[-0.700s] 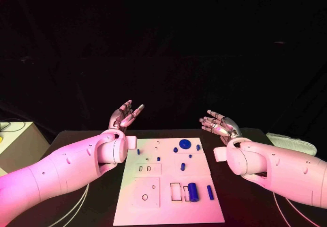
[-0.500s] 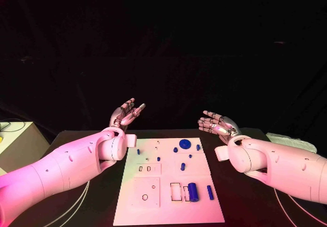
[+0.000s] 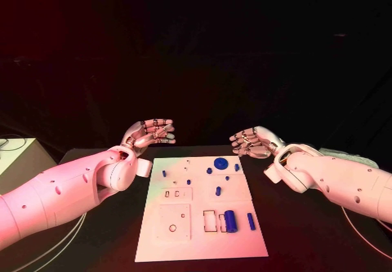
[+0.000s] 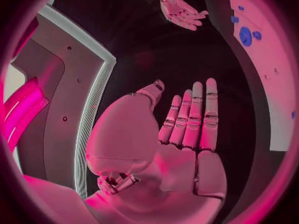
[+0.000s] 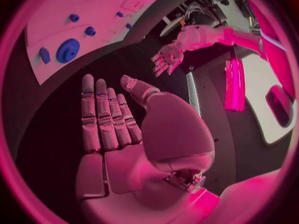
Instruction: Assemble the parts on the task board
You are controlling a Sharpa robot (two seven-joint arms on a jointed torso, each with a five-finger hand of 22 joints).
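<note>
Both hands hang above the table's far end, the left hand (image 3: pixel 152 134) beyond the task board's (image 3: pixel 200 246) far-left corner and the right hand (image 3: pixel 252 141) beyond its far-right corner, with an open gap between them. The board's near strip is bare. A large blue disc (image 3: pixel 221 163) and small upright blue pegs (image 3: pixel 218 191) stud the far half, and a blue cylinder (image 3: pixel 230 221) lies near the right edge.

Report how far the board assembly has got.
Barely begun. Done: nothing evident; the blue parts, like the large cylinder and round disc, lie loose on the task board. In hand: nothing; left hand and right hand hover empty beyond it. Left: all placements.
</note>
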